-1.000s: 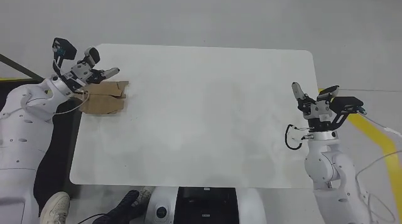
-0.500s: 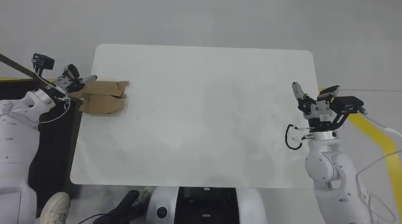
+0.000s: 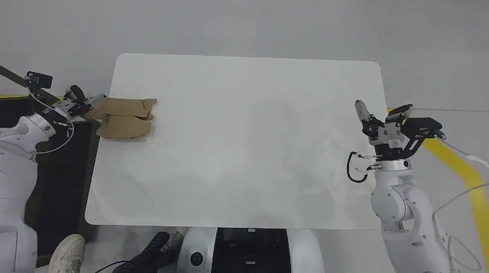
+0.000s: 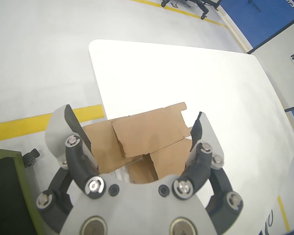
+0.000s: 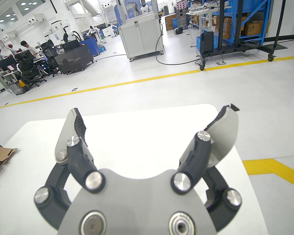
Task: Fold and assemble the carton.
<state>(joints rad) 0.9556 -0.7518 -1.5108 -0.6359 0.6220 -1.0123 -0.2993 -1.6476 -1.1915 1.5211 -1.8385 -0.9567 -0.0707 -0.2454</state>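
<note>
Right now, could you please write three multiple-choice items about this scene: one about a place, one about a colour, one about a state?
1. Where does the carton lie?
A. At the edge of the table, beside the left gripper
B. In the middle
C. On the floor

2. What colour is the carton?
A. White
B. Blue
C. Brown

3. What is the state of the right gripper?
A. Shut on the carton
B. Open and empty
C. Shut and empty

Answers:
1 A: the top view shows it at that edge, next to the left gripper.
2 C: it is plain brown cardboard in the top and left wrist views.
3 B: its jaws stand wide apart with nothing between them.
</note>
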